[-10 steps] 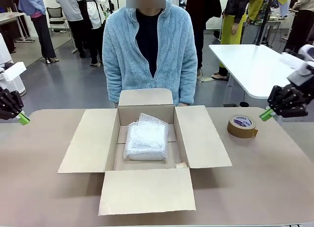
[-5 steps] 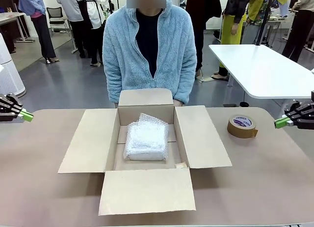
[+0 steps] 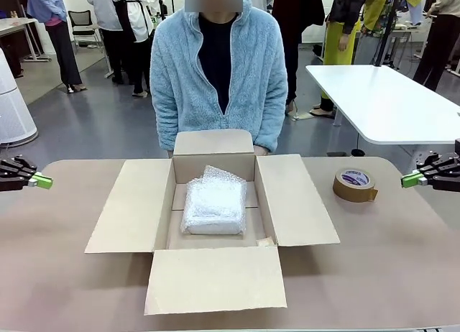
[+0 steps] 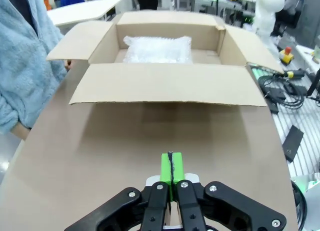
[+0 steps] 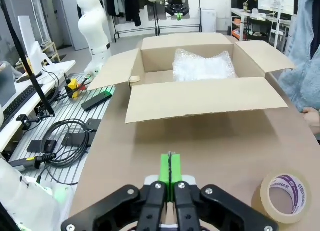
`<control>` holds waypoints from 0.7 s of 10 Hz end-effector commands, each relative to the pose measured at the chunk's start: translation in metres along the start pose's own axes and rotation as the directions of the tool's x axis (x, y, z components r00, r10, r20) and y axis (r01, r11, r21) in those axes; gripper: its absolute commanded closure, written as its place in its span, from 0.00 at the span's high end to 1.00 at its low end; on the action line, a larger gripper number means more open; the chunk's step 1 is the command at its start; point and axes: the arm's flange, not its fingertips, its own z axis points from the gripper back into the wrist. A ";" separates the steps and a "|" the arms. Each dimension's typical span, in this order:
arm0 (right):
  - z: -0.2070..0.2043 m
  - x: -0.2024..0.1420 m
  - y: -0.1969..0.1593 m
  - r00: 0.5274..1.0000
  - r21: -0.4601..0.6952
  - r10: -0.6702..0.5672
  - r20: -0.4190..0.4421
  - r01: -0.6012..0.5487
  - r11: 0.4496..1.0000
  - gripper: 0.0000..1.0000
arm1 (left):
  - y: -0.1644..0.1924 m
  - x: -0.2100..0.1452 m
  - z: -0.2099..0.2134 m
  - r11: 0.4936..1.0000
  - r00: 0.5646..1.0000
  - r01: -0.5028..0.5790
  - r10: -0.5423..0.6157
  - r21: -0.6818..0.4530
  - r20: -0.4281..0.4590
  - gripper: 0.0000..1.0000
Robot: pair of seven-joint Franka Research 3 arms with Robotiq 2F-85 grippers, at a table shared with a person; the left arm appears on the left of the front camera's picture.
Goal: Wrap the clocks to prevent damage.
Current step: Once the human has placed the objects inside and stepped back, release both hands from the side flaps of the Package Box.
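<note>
Lying in cardboard box: bubble-wrapped clocks

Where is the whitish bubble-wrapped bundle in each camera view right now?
Front view: whitish bubble-wrapped bundle at centre, inside the open brown cardboard box.
Left wrist view: bundle top centre, in the box.
Right wrist view: bundle upper middle, in the box.
Shared landmark: the box's spread flaps.

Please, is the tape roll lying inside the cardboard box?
No, the tape roll lies on the table, outside the cardboard box.
</note>
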 end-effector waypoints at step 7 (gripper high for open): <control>-0.002 -0.004 -0.004 1.000 -0.001 0.001 0.011 -0.001 1.000 0.01 | -0.001 0.000 0.016 1.000 0.998 0.014 -0.013 -0.023 0.062 0.00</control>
